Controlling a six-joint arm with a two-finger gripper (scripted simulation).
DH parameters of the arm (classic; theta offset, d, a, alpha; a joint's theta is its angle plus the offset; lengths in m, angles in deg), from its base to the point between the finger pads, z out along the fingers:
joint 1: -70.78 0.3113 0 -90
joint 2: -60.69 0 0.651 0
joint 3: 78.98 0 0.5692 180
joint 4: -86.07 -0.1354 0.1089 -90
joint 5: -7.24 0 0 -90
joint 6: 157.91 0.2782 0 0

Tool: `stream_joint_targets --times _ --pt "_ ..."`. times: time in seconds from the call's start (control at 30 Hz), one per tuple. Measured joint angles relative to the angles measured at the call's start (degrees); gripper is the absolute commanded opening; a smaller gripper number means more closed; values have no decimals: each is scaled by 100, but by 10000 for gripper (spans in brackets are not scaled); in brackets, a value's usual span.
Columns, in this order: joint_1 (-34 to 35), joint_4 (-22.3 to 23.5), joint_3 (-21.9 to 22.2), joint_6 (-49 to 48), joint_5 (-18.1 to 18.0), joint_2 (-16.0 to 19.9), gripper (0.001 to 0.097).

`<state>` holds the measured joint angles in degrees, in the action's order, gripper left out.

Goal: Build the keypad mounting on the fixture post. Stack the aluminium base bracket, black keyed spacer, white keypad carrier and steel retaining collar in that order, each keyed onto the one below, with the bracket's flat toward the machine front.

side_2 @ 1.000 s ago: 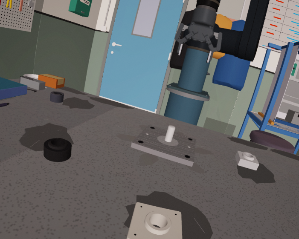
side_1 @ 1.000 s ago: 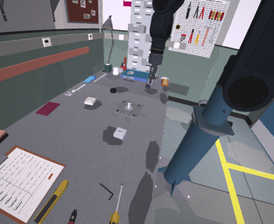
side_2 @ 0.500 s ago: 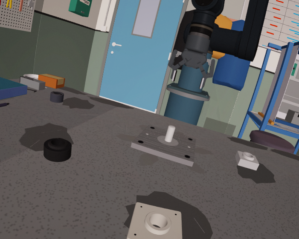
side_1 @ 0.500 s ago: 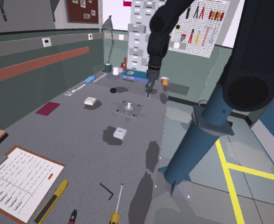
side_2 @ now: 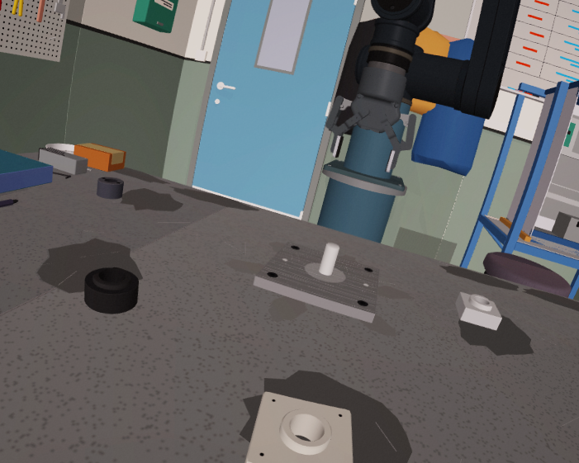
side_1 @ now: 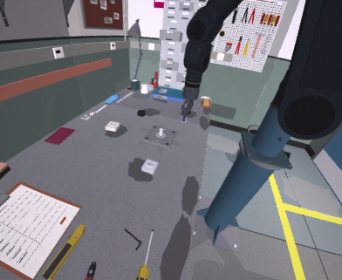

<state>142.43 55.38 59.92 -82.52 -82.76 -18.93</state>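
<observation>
The white keypad carrier (side_2: 300,434), a square plate with a raised round boss, is cut off by the picture's lower edge in the second side camera; it lies on the bench's left side (side_1: 112,126). The fixture plate (side_1: 160,136) with its bare white post (side_2: 328,258) sits mid-bench. The aluminium base bracket (side_1: 149,166) (side_2: 478,309) lies nearer the bench front. The black keyed spacer (side_1: 141,112) (side_2: 111,290) lies beyond the fixture. A small dark ring (side_2: 109,187), perhaps the steel collar, lies farther back. My gripper (side_1: 184,114) (side_2: 365,150) hangs above the bench to the right of the fixture, open and empty.
A blue tray (side_1: 166,93) and an orange box (side_1: 206,101) sit at the bench's far end by a lamp (side_1: 135,56). A clipboard (side_1: 22,228), screwdriver (side_1: 145,257) and hex key (side_1: 134,239) lie at the near end. The robot's blue pedestal (side_1: 246,173) stands right of the bench.
</observation>
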Motion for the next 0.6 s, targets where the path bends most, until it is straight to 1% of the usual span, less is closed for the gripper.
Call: stream_joint_targets --times 0.3,0.6 --pt "0 1 1 840 0 2 934" --pt "0 2 1 2159 0 3 934"
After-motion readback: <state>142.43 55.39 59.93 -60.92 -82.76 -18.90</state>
